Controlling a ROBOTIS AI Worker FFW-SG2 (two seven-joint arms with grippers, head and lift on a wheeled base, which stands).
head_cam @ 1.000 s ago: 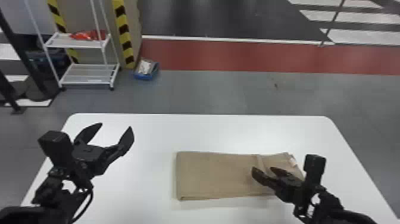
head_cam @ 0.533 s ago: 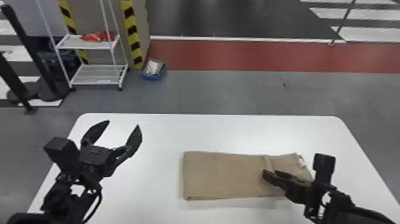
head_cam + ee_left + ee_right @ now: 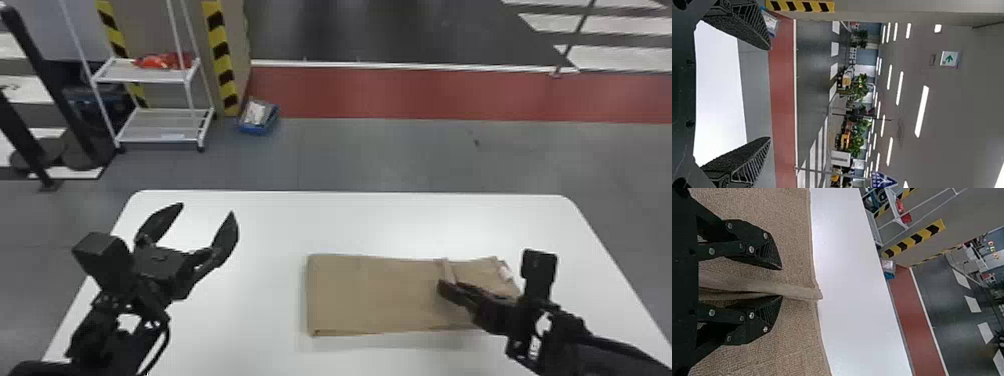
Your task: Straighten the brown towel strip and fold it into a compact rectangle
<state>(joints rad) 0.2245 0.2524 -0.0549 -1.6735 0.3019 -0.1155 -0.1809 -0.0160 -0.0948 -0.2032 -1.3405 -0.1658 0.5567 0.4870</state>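
A blue bin (image 3: 256, 131) is holding something white (image 3: 255, 113), the left gripper (image 3: 206, 208) is holding 2 fingers wide, and the right gripper (image 3: 450, 283) is holding its own apart astride the brown towel strip's (image 3: 370, 295) ridge (image 3: 793, 291).

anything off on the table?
Towel isn't flat: a raised ridge crosses it between the fingers of the right gripper, and its right end slants instead of running square. No spill visible.

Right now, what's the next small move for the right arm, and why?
I'd likely close the right gripper on the raised ridge in the brown towel strip: the gripper's open fingers straddle that ridge, while the cloth on both sides lies fairly flat.
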